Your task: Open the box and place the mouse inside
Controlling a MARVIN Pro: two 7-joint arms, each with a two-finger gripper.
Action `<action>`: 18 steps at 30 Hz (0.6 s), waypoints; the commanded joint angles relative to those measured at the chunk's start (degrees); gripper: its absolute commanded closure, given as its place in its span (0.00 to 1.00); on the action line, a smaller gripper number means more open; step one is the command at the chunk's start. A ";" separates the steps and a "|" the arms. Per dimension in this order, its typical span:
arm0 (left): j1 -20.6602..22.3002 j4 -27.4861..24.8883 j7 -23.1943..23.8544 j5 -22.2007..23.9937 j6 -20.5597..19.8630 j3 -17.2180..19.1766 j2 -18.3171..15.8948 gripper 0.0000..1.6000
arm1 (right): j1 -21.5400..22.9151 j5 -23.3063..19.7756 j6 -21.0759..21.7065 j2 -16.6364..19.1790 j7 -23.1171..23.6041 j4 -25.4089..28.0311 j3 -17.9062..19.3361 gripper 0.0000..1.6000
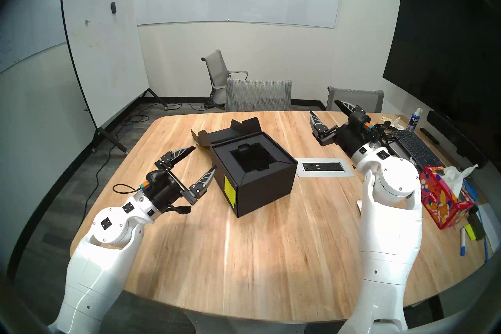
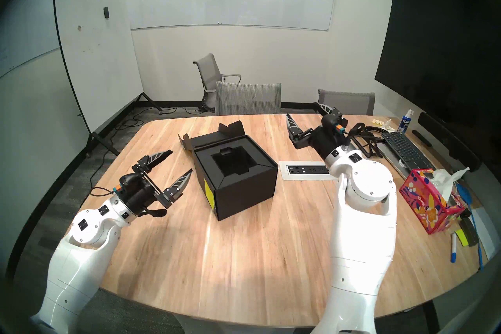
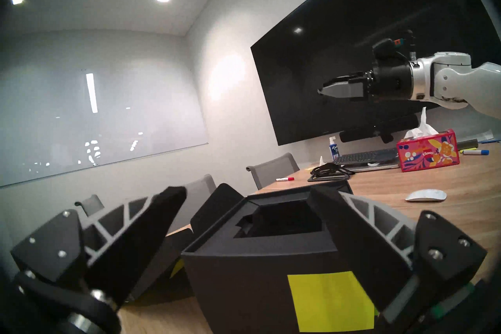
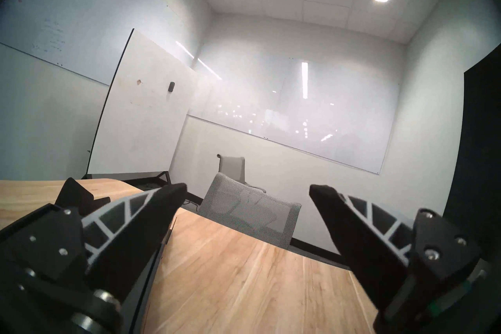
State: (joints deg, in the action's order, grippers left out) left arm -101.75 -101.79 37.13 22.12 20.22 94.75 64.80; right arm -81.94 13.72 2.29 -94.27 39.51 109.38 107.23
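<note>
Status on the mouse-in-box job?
Done: the black box is open, flap lid folded back, its well empty. In hand: nothing; left gripper and right gripper are both open and clear of the box. Left: the white mouse lies on the table, unpicked.

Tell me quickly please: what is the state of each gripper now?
Left gripper: open, holding nothing, beside the box.
Right gripper: open, holding nothing, raised above the table.
</note>
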 commanded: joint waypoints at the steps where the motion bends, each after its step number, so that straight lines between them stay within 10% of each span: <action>1: -6.41 -2.29 0.93 2.17 1.24 4.48 -1.64 0.00 | -0.89 1.11 -0.78 1.03 -1.27 0.78 2.19 0.00; 18: -7.70 -0.16 2.53 5.05 2.30 10.18 -1.70 0.00 | -6.81 2.14 -0.62 1.88 0.68 3.21 6.62 0.00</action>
State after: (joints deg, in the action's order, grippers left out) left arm -110.22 -101.64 40.21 25.93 22.48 103.34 63.14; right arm -86.26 16.86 1.72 -92.45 38.79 108.66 112.93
